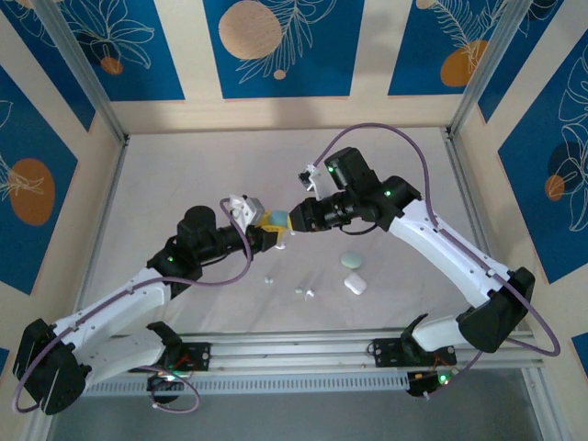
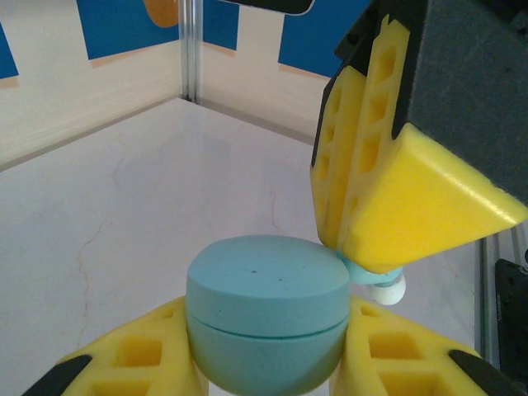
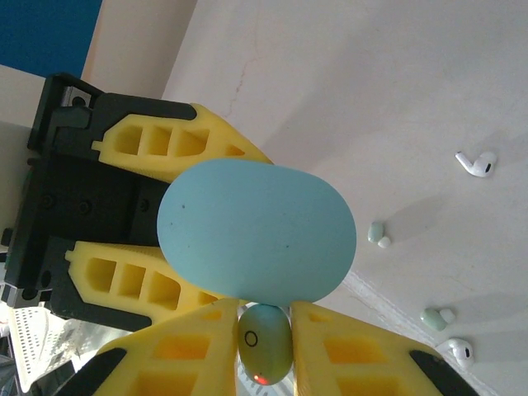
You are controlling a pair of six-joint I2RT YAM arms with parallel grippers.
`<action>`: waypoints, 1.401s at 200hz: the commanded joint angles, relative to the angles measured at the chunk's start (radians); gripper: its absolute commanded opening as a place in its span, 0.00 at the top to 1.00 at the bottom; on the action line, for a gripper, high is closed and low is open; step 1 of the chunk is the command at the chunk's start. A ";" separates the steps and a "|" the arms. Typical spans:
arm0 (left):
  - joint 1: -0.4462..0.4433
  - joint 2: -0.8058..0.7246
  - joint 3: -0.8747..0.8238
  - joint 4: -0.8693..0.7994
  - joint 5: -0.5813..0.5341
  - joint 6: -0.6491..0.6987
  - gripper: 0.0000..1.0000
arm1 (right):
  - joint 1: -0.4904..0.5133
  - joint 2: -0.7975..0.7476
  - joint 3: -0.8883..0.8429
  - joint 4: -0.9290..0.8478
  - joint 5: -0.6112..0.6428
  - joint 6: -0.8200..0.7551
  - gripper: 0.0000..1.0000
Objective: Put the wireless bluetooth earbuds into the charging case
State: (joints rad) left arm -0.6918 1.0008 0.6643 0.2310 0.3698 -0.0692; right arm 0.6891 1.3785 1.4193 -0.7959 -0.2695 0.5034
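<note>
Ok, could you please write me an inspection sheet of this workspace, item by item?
Surface: pale, faintly veined table.
Job's things: blue case, lid closed, gripped by the left hand; held earbud in the right hand, close beside that case; loose earbuds, two white and two green, on the table; green case and white case lying there too.
Clutter: nothing seen.
Hands: left hand shut on the blue case; right hand shut on the held earbud.
Cables: purple cables arch along both arms.
Surroundings: blue leaf-print panels, metal posts.
</note>
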 commanded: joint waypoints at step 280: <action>-0.009 -0.012 -0.005 0.113 0.117 0.002 0.69 | -0.060 0.008 0.072 0.059 -0.015 0.003 0.79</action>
State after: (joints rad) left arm -0.6941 1.0031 0.6643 0.2626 0.4438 -0.0723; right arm 0.6399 1.3838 1.4517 -0.7403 -0.2527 0.5312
